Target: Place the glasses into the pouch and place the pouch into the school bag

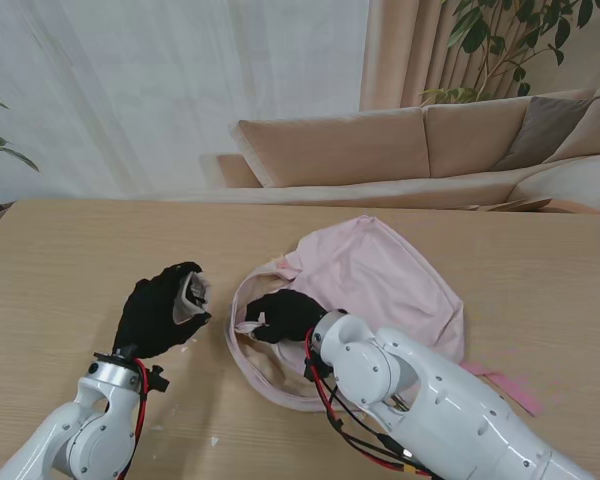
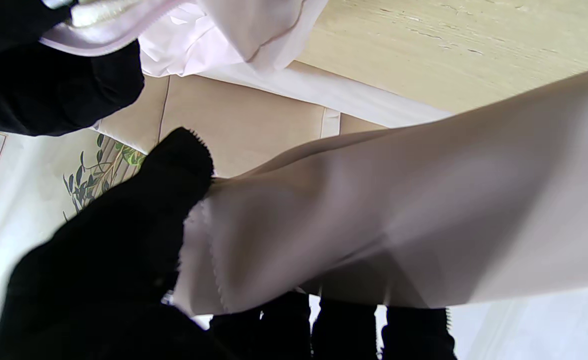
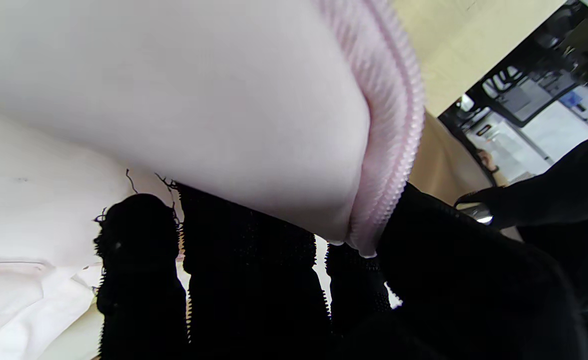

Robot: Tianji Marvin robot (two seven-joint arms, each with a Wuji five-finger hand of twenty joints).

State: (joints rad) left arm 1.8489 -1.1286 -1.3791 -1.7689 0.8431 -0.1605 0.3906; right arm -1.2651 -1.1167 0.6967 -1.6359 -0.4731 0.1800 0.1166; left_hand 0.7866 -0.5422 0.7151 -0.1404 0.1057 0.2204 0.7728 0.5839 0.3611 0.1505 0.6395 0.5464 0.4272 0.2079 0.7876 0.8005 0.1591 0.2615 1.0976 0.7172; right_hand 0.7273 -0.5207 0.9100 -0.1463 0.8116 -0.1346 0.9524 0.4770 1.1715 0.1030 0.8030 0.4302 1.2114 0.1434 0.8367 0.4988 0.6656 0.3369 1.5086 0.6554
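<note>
You cannot see the glasses anywhere; whether they sit inside the pouch [image 1: 192,293] cannot be told, since the left robot hand [image 1: 160,310] wraps most of it and only a pale grey patch shows. In the left wrist view the pouch [image 2: 399,220] fills much of the frame, blurred and cut off at the edge. The right robot hand [image 1: 280,315] has its fingertips buried at the rim of the school bag [image 1: 380,280], so you can see only partly inside the opening. In the right wrist view the school bag [image 3: 198,100] runs off the frame, and its fabric covers the fingers [image 3: 248,260] in part.
</note>
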